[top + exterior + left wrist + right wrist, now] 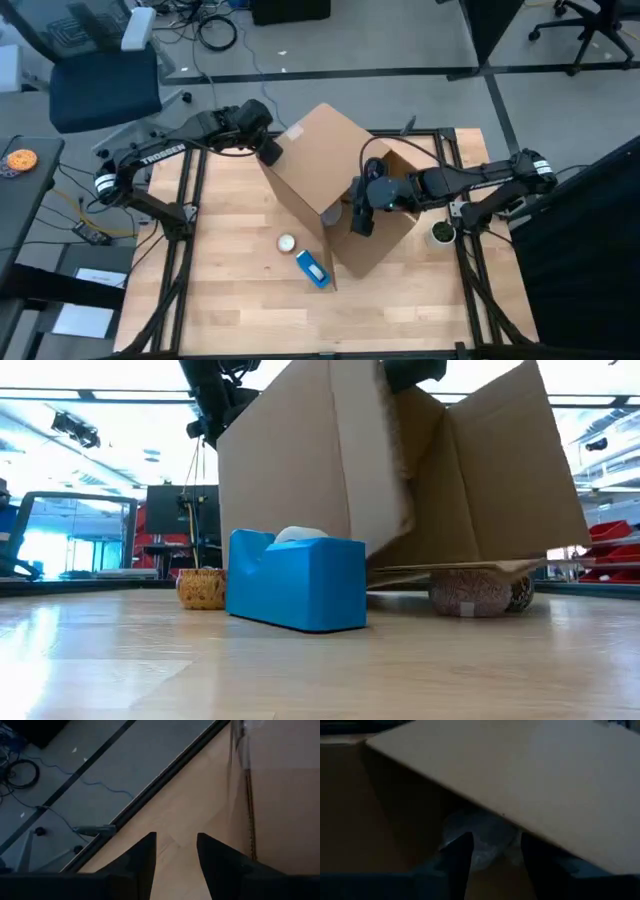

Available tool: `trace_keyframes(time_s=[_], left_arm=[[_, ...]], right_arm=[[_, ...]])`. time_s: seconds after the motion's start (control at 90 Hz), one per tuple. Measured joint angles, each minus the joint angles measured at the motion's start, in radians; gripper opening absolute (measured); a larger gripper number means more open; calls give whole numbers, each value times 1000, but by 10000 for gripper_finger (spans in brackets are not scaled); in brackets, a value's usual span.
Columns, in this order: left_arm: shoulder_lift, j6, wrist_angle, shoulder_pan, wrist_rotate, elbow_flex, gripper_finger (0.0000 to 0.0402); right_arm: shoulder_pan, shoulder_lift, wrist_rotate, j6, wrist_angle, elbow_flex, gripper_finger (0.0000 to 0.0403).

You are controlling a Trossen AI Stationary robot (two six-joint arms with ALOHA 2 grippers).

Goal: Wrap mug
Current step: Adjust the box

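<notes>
One large brown cardboard box [335, 175] sits tilted near the middle of the wooden counter [240, 300], its flaps spread and its open side turned toward the right arm. In the low view the box is raised on one side, with a flap lying on a rounded speckled bundle [470, 592] beneath it.

The mug itself cannot be made out clearly. The right wrist view shows a pale, crinkled, clear-wrapped lump [480, 837] in the dark interior under a cardboard flap, directly ahead of the right end effector [492, 862], whose two fingers stand narrowly apart with nothing between them. In the high view that end effector [362, 205] is at the box opening.

The left end effector [268, 150] is at the box's far upper corner; its fingers [142, 857] are slightly apart and empty, beside the cardboard wall.

In front of the box lie one blue tape dispenser [313, 268] and one small round light-coloured object [287, 242]. One small pot with green contents [441, 233] stands near the counter's right edge, and one small woven basket [201, 588] appears in the low view.
</notes>
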Motion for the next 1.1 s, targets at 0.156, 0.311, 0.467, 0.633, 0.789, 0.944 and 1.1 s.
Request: trace_keyframes(time_s=[0.156, 0.311, 0.467, 0.633, 0.789, 0.944, 1.1], left_arm=[[0, 15, -3, -2, 43, -1, 129], [5, 36, -7, -13, 97, -5, 129], [12, 64, -38, -49, 108, -11, 129], [5, 59, -14, -81, 112, -55, 129], [5, 60, 46, -111, 119, -142, 129], [8, 56, 136, -132, 110, -219, 129], [9, 37, 198, -148, 106, -297, 129]], right_arm=[[-11, 0, 28, -56, 11, 45, 151], [-47, -3, 44, -114, 69, 64, 151], [-100, 13, -28, -143, 120, 65, 151], [-138, 38, -123, -144, 154, 65, 151], [-160, 48, -153, -163, 189, 64, 151], [-180, 59, -182, -196, 279, 63, 151], [-182, 55, -182, -254, 321, 63, 151]])
